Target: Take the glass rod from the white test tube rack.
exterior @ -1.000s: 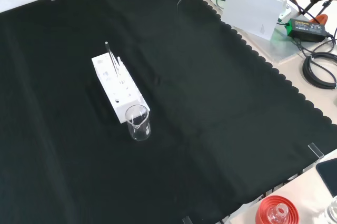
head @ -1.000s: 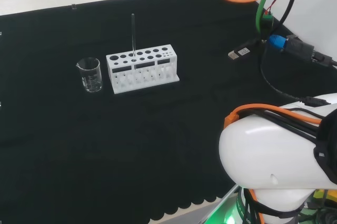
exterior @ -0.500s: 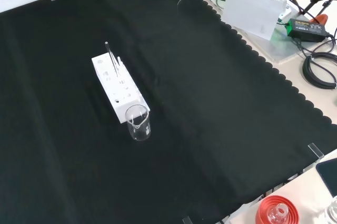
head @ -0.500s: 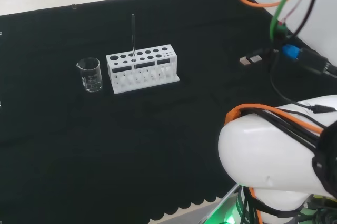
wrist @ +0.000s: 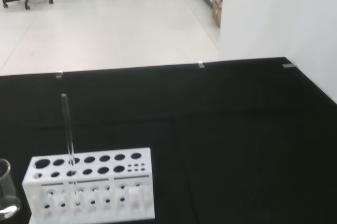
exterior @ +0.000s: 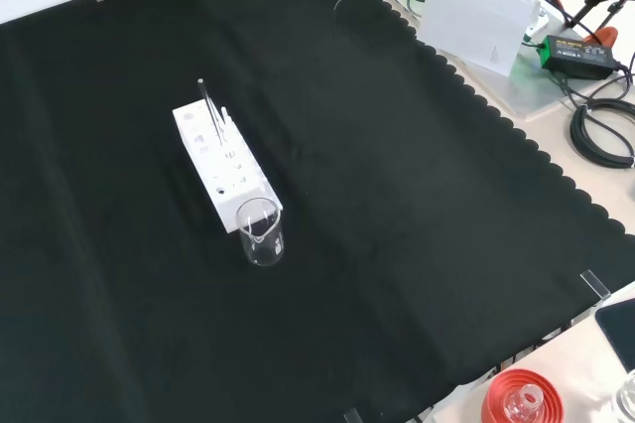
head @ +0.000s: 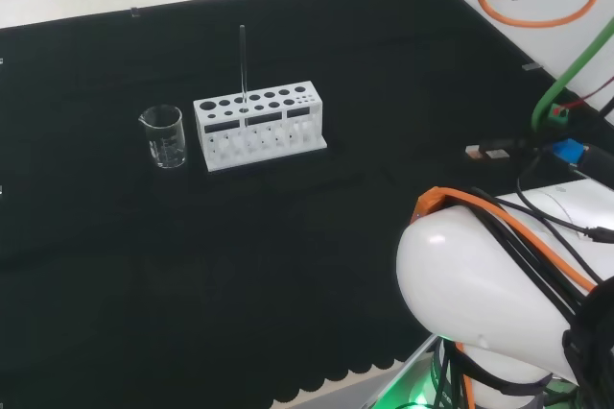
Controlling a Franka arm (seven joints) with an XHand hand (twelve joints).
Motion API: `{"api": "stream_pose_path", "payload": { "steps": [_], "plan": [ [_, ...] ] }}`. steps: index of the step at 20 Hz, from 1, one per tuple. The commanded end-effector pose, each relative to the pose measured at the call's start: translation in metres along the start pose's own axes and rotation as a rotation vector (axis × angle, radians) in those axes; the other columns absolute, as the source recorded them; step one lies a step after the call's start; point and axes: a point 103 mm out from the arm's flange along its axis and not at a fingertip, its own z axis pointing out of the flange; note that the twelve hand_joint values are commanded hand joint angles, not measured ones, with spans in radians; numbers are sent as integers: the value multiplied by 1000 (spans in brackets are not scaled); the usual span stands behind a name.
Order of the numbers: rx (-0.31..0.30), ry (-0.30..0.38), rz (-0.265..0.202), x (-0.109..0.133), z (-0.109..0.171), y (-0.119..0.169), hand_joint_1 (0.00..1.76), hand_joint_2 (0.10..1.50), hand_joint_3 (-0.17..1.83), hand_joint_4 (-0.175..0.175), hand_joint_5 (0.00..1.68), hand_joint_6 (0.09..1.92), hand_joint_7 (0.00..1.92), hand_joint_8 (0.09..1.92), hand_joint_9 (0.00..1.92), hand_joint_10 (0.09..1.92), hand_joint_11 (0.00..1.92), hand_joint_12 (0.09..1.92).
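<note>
A white test tube rack [head: 259,124] stands on the black cloth left of centre in the head view. A thin clear glass rod [head: 242,61] rises upright from one of its holes. In the front view the rack [exterior: 220,163] runs diagonally, with the rod [exterior: 205,103] near its middle. The wrist view looks at the rack [wrist: 90,184] from a distance, and the rod [wrist: 68,134] stands in its front row. Nothing touches the rod or the rack.
A small clear glass beaker [head: 164,135] stands just left of the rack in the head view, and in front of it in the front view [exterior: 260,231]. The arm's white link [head: 499,303] and cables fill the head view's right side. A red ribbed stand [exterior: 521,398] sits off the cloth.
In the head view the arm's upper parts and cables have swung to the right and somewhat downward. The rack, rod and beaker have not moved.
</note>
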Motion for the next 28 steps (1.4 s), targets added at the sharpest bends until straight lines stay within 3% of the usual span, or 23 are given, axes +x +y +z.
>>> {"api": "stream_pose_path", "payload": {
  "steps": [1,12,19,28],
  "plan": [
    [65,-12,27,-5,20,-5,583,865,373,-142,262,87,115,776,276,854,181,1419],
    [68,-6,12,-4,23,-4,586,862,381,-143,269,87,126,786,297,854,205,1412],
    [59,31,-20,-19,39,2,614,846,395,-144,309,87,175,796,386,831,314,1365],
    [68,20,-78,7,48,27,663,826,402,-142,360,87,228,804,427,823,346,1351]
  ]
}}
